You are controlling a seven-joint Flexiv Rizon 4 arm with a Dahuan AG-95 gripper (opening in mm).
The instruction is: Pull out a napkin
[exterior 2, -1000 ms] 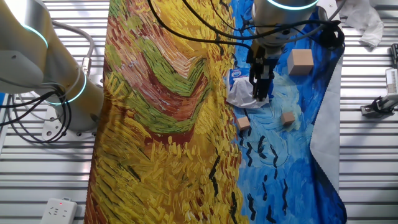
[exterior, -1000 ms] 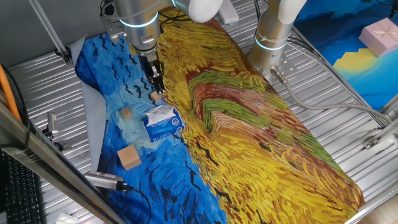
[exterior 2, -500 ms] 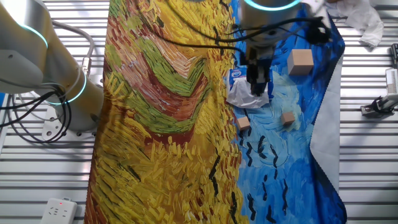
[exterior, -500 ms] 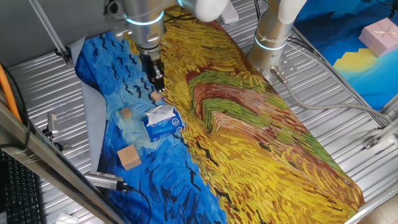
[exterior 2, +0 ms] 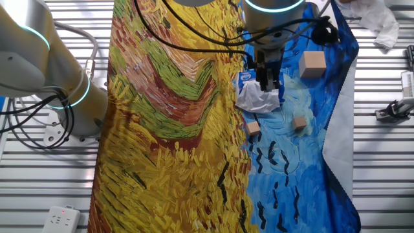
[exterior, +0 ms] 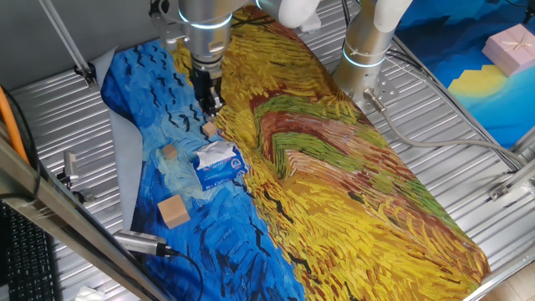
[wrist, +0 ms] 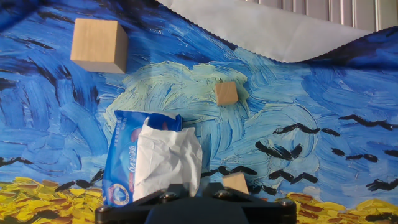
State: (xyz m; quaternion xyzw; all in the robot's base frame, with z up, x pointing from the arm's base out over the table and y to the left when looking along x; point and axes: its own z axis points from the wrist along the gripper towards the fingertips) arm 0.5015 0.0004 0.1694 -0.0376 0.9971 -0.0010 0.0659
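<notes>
The white crumpled napkin sticks out of the small blue tissue pack on the blue part of the painted cloth. It lies on the pack, and no part of it runs up between my fingers at the bottom of the hand view. My gripper is empty, a little above the pack. In one fixed view the gripper hangs over the napkin and pack. In the other fixed view the gripper is right above the napkin.
A large wooden cube and two small cubes lie round the pack. One small cube is just under the gripper. A second arm's base stands beyond the cloth. The cloth's grey edge lies past the cubes.
The gripper has turned slightly, still not holding the napkin. The pack and cubes have not moved.
</notes>
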